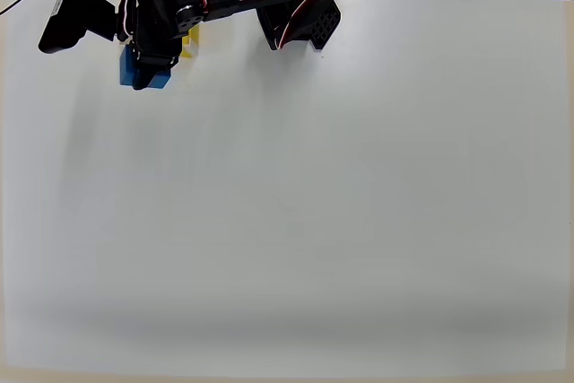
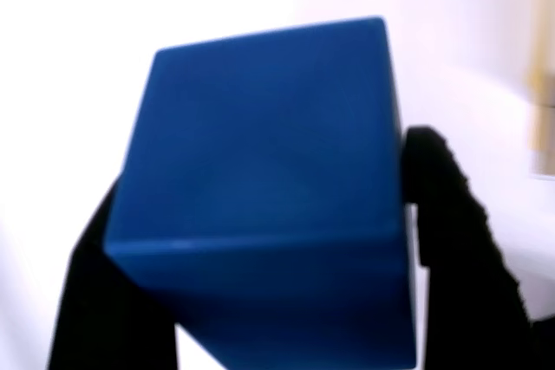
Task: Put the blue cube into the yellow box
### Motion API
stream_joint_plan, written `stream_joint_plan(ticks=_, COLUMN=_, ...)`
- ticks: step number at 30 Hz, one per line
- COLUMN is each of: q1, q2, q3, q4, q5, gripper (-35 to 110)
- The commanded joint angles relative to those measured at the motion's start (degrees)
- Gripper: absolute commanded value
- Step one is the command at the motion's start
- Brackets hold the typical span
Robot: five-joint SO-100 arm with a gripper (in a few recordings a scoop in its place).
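Observation:
The blue cube (image 2: 260, 188) looms large in the wrist view, clamped between my two black fingers (image 2: 451, 214), one on each side. In the overhead view the same blue cube (image 1: 143, 73) peeks out beneath my black gripper (image 1: 148, 65) at the table's top left. My gripper is shut on the cube. The yellow box (image 1: 189, 44) lies mostly hidden under the arm, with only small yellow patches showing beside the gripper. A blurred pale-yellow strip (image 2: 542, 119) shows at the right edge of the wrist view.
The white table (image 1: 314, 204) stretches wide below and to the right of the arm. The arm's black base (image 1: 300, 20) stands at the top centre. A black object (image 1: 67, 24) juts out at the far top left.

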Motion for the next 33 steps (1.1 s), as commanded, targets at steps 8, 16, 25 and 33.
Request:
stream_joint_plan(ticks=8, q1=10.2, q2=8.9, q3=7.8, q4=-2.4, q5=-7.0, gripper=18)
stream_joint_plan(ticks=16, q1=15.2, q2=12.9, q3=14.5, q4=-6.7, q5=-14.1, gripper=19)
stream_joint_plan(ticks=25, q1=21.8, q2=14.6, q3=22.4, q4=-12.6, q5=-21.6, gripper=19)
stream_joint_plan(ticks=33, q1=25.0, q2=12.0, q3=27.2, q4=-19.5, q5=-24.1, gripper=19)
